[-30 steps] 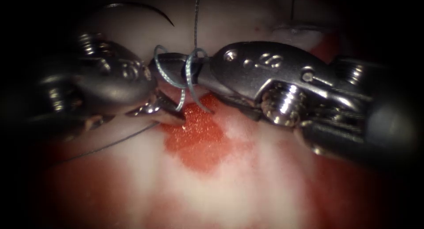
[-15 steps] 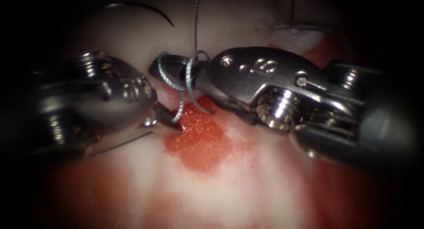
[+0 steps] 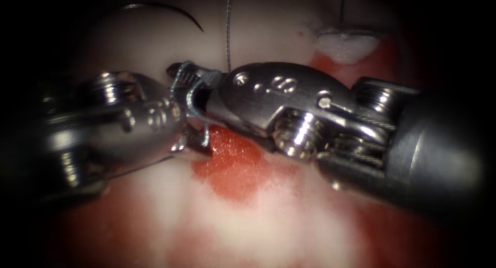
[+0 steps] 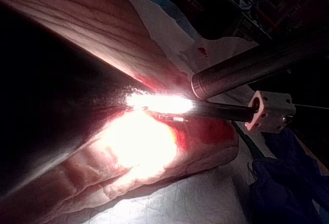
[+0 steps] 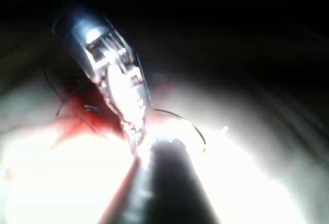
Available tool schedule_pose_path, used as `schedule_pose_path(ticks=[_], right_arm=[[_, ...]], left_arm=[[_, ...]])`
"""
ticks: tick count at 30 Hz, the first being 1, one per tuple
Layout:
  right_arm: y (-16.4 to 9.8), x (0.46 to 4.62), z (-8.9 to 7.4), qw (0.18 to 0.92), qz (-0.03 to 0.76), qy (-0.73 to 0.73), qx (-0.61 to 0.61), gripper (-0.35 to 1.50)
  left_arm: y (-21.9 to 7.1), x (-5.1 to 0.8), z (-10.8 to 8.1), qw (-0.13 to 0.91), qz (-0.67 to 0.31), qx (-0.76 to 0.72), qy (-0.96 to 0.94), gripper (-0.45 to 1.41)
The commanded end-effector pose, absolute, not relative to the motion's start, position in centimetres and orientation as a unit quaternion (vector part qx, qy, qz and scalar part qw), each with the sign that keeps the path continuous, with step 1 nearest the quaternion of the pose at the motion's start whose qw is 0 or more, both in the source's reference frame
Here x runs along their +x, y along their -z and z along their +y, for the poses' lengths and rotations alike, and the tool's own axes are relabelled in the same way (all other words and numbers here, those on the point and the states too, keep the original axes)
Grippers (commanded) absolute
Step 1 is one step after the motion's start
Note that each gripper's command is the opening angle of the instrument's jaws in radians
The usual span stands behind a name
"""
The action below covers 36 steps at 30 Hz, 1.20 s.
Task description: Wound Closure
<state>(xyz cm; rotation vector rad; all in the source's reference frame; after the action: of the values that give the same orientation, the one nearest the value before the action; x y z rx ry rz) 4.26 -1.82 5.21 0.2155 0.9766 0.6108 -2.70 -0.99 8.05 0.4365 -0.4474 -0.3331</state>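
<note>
The right tool point(image 3: 181, 74) reaches in over the red fluid point(image 3: 232, 167) on the tissue point(image 3: 258, 221), its dark jaws parted, and pale blue thread point(image 3: 194, 92) is coiled around them in two tight loops. No strand is pinched between those jaws. One end of the loops hangs down just beside the red fluid's upper left edge, and a thin strand rises straight up from the coils across the pale tissue.

The left tool point(image 3: 194, 141) sits just left of the red fluid, its tip touching the fluid's edge right where the hanging thread ends; whether its jaws are apart or together cannot be told, nor whether it grips the thread.

The needle point(image 3: 165, 10) lies free on the tissue, well above and left of the red fluid, held by neither tool and not in the tissue.

The right tool's metal body bears small stamped marks, too blurred to read.
</note>
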Motion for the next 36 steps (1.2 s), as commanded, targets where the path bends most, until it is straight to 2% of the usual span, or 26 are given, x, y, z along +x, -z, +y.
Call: schedule_pose_path(ticks=[1,5,6,8,12,18,32,33,36], right_arm=[[-5.17,4.39,-1.72,0.832,0.463,-0.288,0.098,0.51],[-5.17,4.42,-1.71,0.831,0.463,-0.292,0.099,0.64],[-5.17,4.42,-1.71,0.831,0.463,-0.292,0.099,0.58],[-5.17,4.41,-1.71,0.831,0.463,-0.292,0.099,0.31],[-5.17,4.41,-1.7,0.831,0.463,-0.293,0.099,0.32],[-5.16,4.34,-1.72,0.832,0.463,-0.289,0.102,-0.06],[-5.22,4.18,-1.69,0.834,0.439,-0.327,0.067,0.19],[-5.23,4.15,-1.68,0.837,0.427,-0.338,0.06,0.42],[-5.23,4.13,-1.68,0.837,0.42,-0.347,0.053,0.46]], left_arm=[[-8.0,-2.77,-0.88,0.939,-0.221,0.207,0.16,-0.45],[-8.0,-2.77,-0.88,0.94,-0.222,0.205,0.158,-0.45],[-8.0,-2.77,-0.88,0.94,-0.22,0.205,0.158,-0.45],[-8.0,-2.77,-0.88,0.94,-0.22,0.205,0.157,-0.45],[-8.01,-2.76,-0.89,0.941,-0.219,0.205,0.157,-0.45],[-8.04,-2.73,-0.88,0.942,-0.218,0.205,0.155,-0.45],[-8.04,-2.67,-0.89,0.946,-0.204,0.201,0.15,-0.45],[-8.04,-2.65,-0.88,0.948,-0.199,0.2,0.148,-0.45],[-8.05,-2.62,-0.88,0.95,-0.193,0.196,0.147,-0.45]])
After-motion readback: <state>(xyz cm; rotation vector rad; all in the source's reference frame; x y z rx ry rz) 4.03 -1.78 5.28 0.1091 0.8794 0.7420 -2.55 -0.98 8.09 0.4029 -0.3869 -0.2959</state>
